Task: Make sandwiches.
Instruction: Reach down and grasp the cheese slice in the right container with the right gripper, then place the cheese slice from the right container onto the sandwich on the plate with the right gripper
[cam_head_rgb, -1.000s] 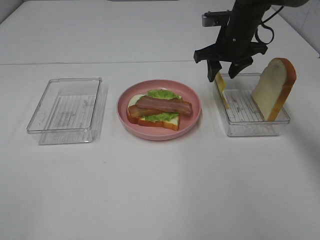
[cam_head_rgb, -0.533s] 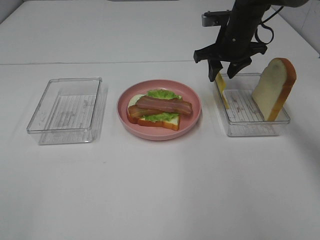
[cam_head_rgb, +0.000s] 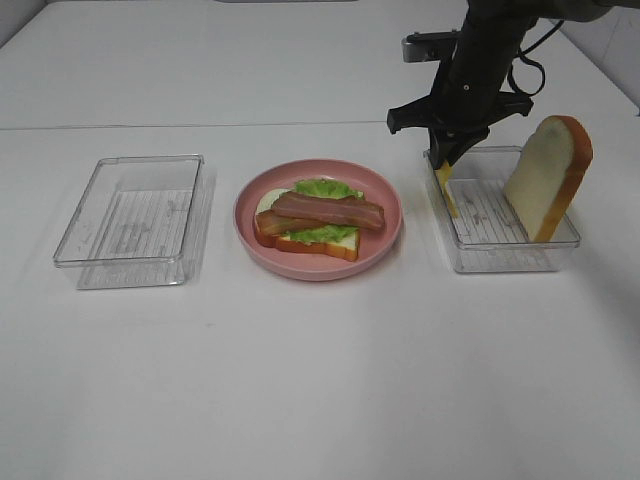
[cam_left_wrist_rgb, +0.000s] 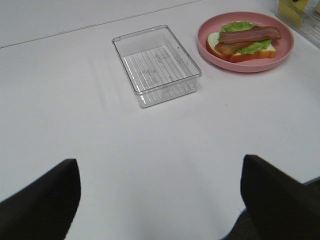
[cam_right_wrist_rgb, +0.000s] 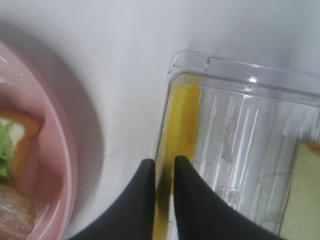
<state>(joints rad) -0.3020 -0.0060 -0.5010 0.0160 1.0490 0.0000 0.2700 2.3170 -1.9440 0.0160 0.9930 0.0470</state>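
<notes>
Right jaws clenched on the cheese slice (cam_right_wrist_rgb: 181, 117), which stands on edge just inside the tray (cam_right_wrist_rgb: 240, 67) wall. Left jaws released, spread wide over bare desk (cam_left_wrist_rgb: 150, 165).

Half-built sandwich (cam_head_rgb: 322, 212) sits on the plate (cam_head_rgb: 387, 215), apart from the right jaws.

Risk: the outer jaw looks tight against the tray wall. If the wall is pinched too, the tray lifts with the cheese. The hold is thin, so the slice may slip.

trays (cam_head_rgb: 140, 225) (cam_head_rgb: 485, 215) 2 | plate (cam_head_rgb: 320, 272) 1 | bread slices (cam_head_rgb: 548, 175) (cam_head_rgb: 320, 245) 2 | cheese slice (cam_head_rgb: 445, 190) 1 | lettuce (cam_head_rgb: 322, 187) 1 | bacon strips (cam_head_rgb: 330, 210) (cam_head_rgb: 283, 226) 2
</notes>
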